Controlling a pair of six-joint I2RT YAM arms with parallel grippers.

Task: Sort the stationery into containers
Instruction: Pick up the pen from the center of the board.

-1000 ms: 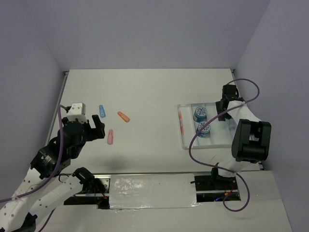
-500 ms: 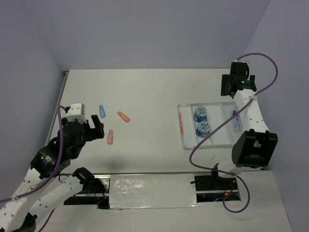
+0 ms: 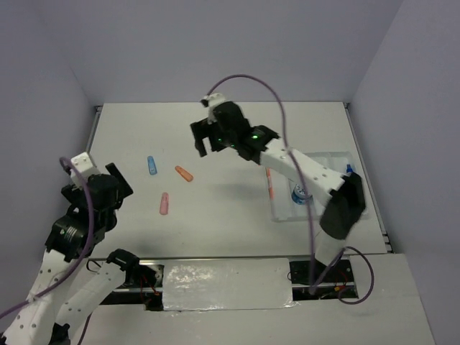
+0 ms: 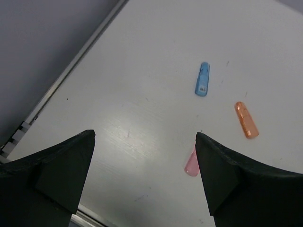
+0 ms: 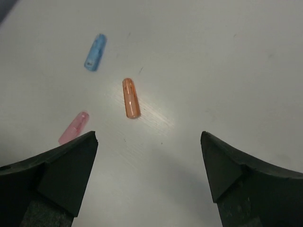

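White tabletop (image 3: 230, 129), lavender walls on three sides.

Far left: left gripper (image 4: 145, 136) hangs over the tabletop's left margin, jaws spread wide, nothing between them.

Left of centre: three capsule-shaped pieces lie loose and flat on the tabletop, apart from one another.
- Blue capsule (image 3: 152, 165): long axis roughly near-to-far, farthest left.
- Orange capsule (image 3: 184, 173): just right of the blue, on a diagonal, far end to the left and near end to the right.
- Pink capsule (image 3: 164, 204): nearest the arm bases, almost near-to-far with a slight tilt.

Centre: right gripper (image 5: 149, 135) is above the tabletop, right of and beyond the capsules. Jaws fully apart and empty. Its wrist view shows the orange capsule ahead.

Right: white tray (image 3: 284, 214), largely covered by the right arm and its purple cable.
- Thin orange pen (image 3: 270, 184) lies lengthwise in the leftmost compartment, near-to-far.
- One blue-white roll (image 3: 300, 194) shows in part beside it.
- The blue cap of the small bottle (image 3: 350, 170) shows at the tray's right side.
- The rest of the contents are hidden.
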